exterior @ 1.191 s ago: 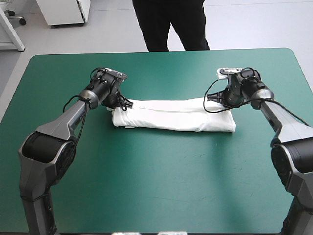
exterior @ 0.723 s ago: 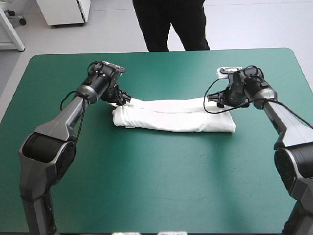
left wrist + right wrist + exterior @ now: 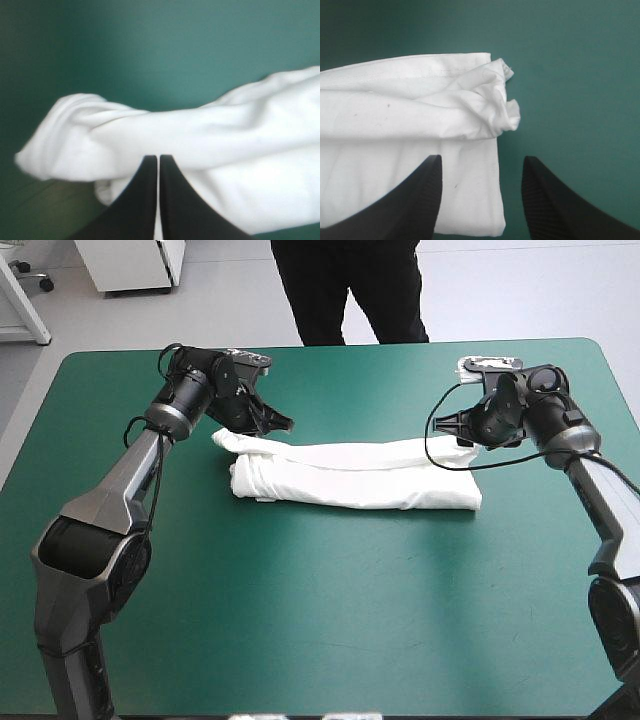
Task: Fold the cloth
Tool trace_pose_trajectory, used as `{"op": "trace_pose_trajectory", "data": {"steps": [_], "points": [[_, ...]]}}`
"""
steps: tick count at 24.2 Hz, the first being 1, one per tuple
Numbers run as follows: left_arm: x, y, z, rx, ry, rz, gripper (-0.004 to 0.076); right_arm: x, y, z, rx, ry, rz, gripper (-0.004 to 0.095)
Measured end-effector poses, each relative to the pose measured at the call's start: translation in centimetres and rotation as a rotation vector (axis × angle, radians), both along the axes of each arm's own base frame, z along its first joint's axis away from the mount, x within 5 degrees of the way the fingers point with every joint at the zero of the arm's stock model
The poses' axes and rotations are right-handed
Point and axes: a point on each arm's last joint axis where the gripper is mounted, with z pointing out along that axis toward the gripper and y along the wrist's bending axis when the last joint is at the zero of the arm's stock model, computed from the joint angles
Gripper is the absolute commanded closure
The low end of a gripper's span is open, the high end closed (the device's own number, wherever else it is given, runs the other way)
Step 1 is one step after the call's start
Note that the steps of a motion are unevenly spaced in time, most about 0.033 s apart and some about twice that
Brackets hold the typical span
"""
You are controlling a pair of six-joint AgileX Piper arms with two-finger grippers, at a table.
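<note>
T-shirt point(image 3: 350, 475) lies as a long folded bundle across the middle of the teal-green cover point(image 3: 300, 620), running left to right, slightly toward the far half. My left gripper point(image 3: 275, 423) is at the bundle's left end, on its far side, black fingers pressed together into one point. The wrist view is blurred there; I think no fabric is pinched, but I'm not certain. The rolled left end lies just ahead of those fingers. My right gripper point(image 3: 482, 159) is at the right end, fingers spread wide, nothing held. One finger is over the bundle's corner, the other over bare cover. That end is bunched and wrinkled.
</note>
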Motion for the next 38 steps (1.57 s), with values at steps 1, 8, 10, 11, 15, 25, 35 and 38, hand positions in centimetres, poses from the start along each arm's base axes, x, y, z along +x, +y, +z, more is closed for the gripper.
{"op": "trace_pose_trajectory", "data": {"steps": [1,8,10,11,15,25,35,38], "points": [[-0.1,-0.7,0.1,-0.037,-0.006,-0.028,0.0733,0.0,0.0,0.0,0.004,0.001,0.000,0.0488],[-2.1,-6.9,0.6,-0.139,-0.075,-0.186,0.0733,-0.1,0.2,0.0,0.022,0.008,-0.002,0.0490],[-2.6,-8.4,0.5,-0.150,-0.090,-0.217,0.0733,-0.1,0.2,0.0,0.022,0.009,-0.002,0.0490],[-2.9,-9.0,0.4,-0.152,-0.091,-0.230,0.0733,-0.1,0.2,0.0,0.022,0.012,-0.002,0.0490],[-3.1,-11.0,-1.4,-0.143,-0.065,-0.265,0.0733,-0.1,0.2,0.0,0.023,0.013,-0.002,0.0490],[-2.0,-12.9,-8.6,-0.083,0.085,-0.277,0.0733,0.1,-1.6,-0.1,0.138,0.042,-0.054,0.0484],[-2.1,-13.0,-8.6,-0.090,0.090,-0.293,0.0733,1.3,-5.1,-3.5,0.314,0.211,0.061,0.0254],[-2.2,-13.0,-8.6,-0.090,0.094,-0.301,0.0733,2.2,-5.0,-5.7,0.339,0.268,0.068,0.0254]]}}
